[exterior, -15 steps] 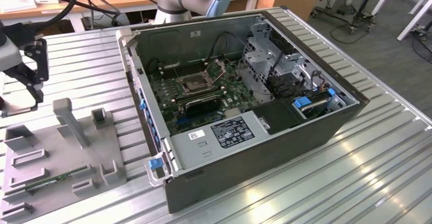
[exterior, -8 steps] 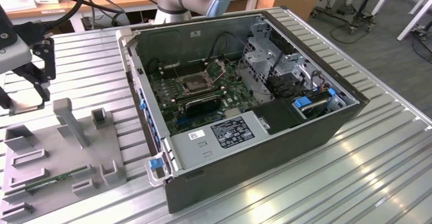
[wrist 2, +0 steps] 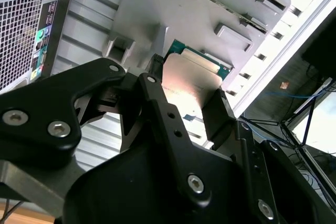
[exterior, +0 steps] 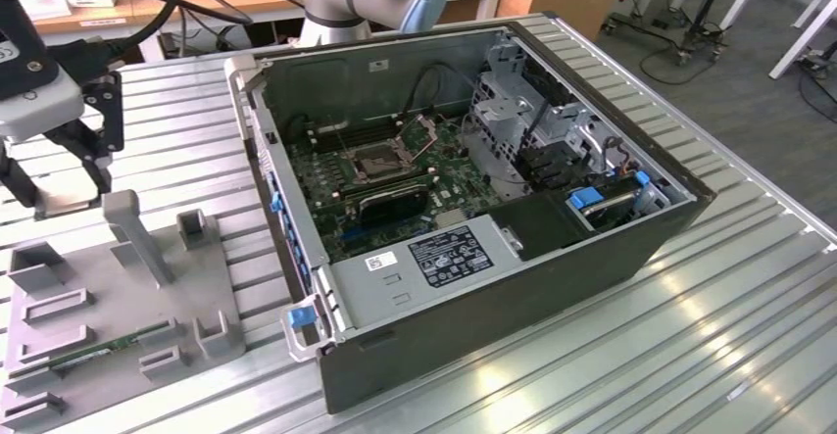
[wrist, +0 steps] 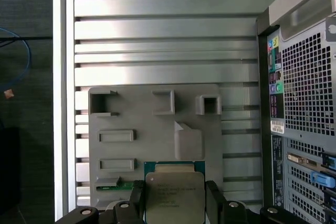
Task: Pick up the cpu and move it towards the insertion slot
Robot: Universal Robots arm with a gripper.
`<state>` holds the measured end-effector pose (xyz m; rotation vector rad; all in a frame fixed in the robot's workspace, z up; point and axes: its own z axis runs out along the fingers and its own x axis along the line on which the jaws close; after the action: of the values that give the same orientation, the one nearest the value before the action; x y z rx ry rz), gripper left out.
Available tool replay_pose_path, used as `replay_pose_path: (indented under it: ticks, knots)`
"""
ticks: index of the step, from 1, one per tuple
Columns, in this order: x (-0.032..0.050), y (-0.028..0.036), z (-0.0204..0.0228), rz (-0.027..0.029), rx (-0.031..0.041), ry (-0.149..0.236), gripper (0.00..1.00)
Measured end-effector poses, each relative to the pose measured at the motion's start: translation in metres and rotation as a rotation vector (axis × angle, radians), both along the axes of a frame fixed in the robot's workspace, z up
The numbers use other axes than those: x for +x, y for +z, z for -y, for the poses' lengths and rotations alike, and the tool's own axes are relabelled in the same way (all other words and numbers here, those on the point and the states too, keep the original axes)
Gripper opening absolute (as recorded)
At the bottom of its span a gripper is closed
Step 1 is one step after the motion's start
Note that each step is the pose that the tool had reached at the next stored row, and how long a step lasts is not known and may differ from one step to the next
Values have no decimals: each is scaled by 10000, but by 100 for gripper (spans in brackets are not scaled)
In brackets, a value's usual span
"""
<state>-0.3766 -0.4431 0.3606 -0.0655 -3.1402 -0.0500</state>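
The cpu [wrist: 175, 195], a thin square chip with a silvery top and a green rim, sits between my two black fingers [wrist: 137, 199]. My gripper [wrist: 175, 199] is shut on its two opposite edges. The second wrist view shows the cpu [wrist 2: 191, 80] held above the grey fixture plate [wrist 2: 210, 3] by my gripper [wrist 2: 184, 103]. In the exterior view my gripper [exterior: 53, 174] hangs at the far left, over the back end of the fixture plate [exterior: 78, 287]. The insertion slot [exterior: 379, 160], a dark square socket with its silver bracket raised, lies on the motherboard inside the open computer case [exterior: 550, 258].
The fixture plate carries raised grey holders and a tall post [exterior: 137, 238]. A green memory stick [exterior: 112, 346] lies in one holder. The case's near wall [exterior: 269, 189] stands between the plate and the motherboard. Drive cages [exterior: 523, 111] and cables crowd the case's right side.
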Motion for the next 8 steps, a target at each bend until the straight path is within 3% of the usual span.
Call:
replay_pose_path:
  ticks: [8]
  knots:
    - [89, 0, 0, 1, 1, -1, 55]
